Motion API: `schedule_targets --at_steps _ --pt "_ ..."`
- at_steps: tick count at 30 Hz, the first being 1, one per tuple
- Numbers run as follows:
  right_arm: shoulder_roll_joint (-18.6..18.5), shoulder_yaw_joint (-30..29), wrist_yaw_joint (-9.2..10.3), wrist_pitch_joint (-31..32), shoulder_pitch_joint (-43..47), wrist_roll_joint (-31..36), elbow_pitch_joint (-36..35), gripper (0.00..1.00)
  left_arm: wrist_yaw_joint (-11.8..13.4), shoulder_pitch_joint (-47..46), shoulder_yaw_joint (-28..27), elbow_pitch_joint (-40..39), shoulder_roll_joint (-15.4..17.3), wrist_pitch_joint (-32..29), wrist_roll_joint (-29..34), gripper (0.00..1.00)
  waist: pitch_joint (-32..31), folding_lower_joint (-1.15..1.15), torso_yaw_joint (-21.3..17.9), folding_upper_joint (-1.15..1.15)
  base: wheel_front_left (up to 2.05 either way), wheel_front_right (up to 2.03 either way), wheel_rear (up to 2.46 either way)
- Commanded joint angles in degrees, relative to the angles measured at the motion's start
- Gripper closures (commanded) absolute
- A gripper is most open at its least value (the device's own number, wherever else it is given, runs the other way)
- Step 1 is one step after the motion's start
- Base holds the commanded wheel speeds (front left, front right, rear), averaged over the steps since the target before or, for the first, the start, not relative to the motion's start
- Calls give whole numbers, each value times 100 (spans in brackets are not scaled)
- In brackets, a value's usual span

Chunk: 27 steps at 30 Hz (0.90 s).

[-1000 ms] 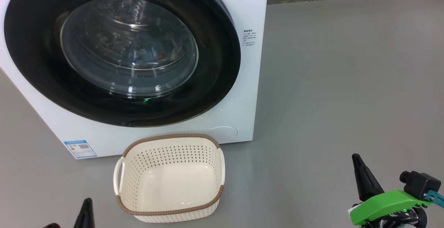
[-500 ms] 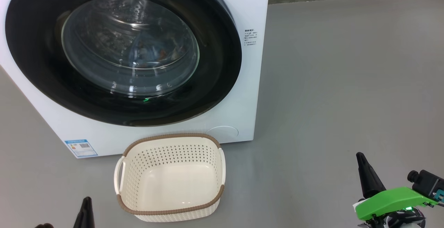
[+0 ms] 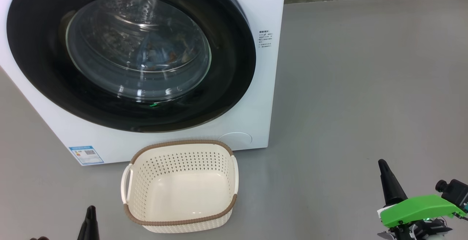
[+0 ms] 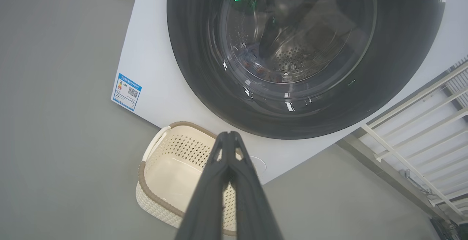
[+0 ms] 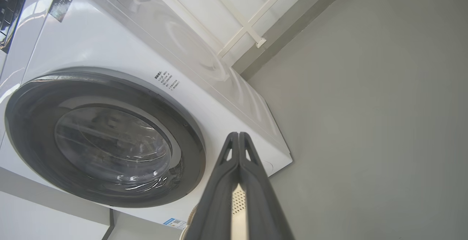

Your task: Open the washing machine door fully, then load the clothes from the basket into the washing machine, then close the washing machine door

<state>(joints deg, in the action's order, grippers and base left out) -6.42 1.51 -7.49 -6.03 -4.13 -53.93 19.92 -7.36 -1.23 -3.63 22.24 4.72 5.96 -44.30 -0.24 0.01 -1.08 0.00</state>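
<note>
Sitting near the washing machine (image 3: 265,86) is the basket (image 3: 181,142); clothes (image 3: 166,55) show through its closed door (image 3: 230,68). Left gripper (image 4: 228,136) and right gripper (image 5: 238,134) are both pinched together.

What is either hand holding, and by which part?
Nothing. The left hand and right hand are both shut empty; the cream perforated plastic basket sits apart, empty.

The washing machine (image 3: 265,97) is a white front-loader with a blue label sticker (image 3: 86,155) at its lower left corner. It stands on the floor (image 3: 365,86). The washing machine door (image 3: 230,68) has a wide glossy black rim and a bulging clear window, and is closed flush against the front. The clothes (image 3: 164,55) show dimly through the glass as blue and orange fabric in the drum. The basket (image 3: 181,143) — cream, perforated, brown-rimmed — sits upright and empty just before the machine, below the door.
</note>
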Motion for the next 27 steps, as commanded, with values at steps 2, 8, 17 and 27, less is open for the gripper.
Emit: schedule_targets --at_steps 2,8,17,27 --pt "-34 -31 0 64 -182 -187 -186 100 -6 -270 -108 -210 60 -68 -217 100 1 -1 3 0 0 0 0" --pt "-1 -97 0 166 -184 -497 -220 100 -6 -289 -124 -262 39 -169 -606 100 5 -1 12 0 0 0 0" --pt "48 -197 0 319 -187 -963 -272 100 -7 -319 -148 -340 8 -321 -1193 100 10 -1 26 0 0 0 0" --pt "98 -297 0 472 -190 -1430 -324 100 -8 -348 -171 -419 -24 -472 -1780 100 15 -1 39 0 0 0 0"
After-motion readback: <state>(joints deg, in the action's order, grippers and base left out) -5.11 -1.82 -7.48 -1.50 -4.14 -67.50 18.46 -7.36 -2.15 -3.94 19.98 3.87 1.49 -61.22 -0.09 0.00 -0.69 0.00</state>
